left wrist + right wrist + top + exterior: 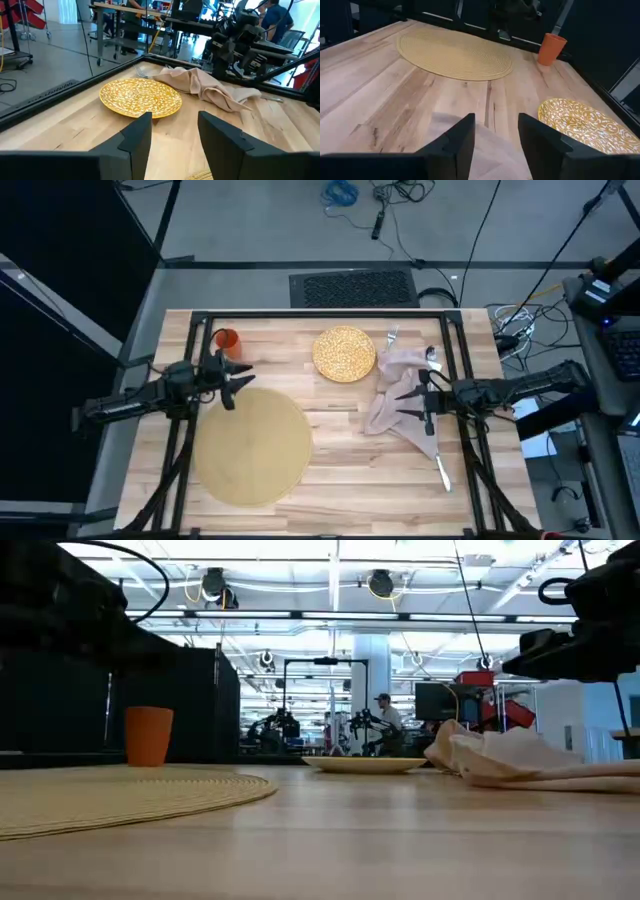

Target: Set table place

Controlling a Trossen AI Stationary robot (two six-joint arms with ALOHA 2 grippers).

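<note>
Both sets of fingers are spread, grasping nothing; right gripper (408,402) hovers over the napkin (395,395), left gripper (240,377) by the mat (250,448). Cutlery hiding under that cloth could easily get dragged across the bench.

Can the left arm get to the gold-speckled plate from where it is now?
Probably yes. The left gripper is open and faces the plate across bare table; the napkin lies just beyond the plate, near the right gripper.

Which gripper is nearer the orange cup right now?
Left. The left gripper hovers just beside the orange cup, at the mat's edge; the right gripper is across the table over the napkin.
</note>
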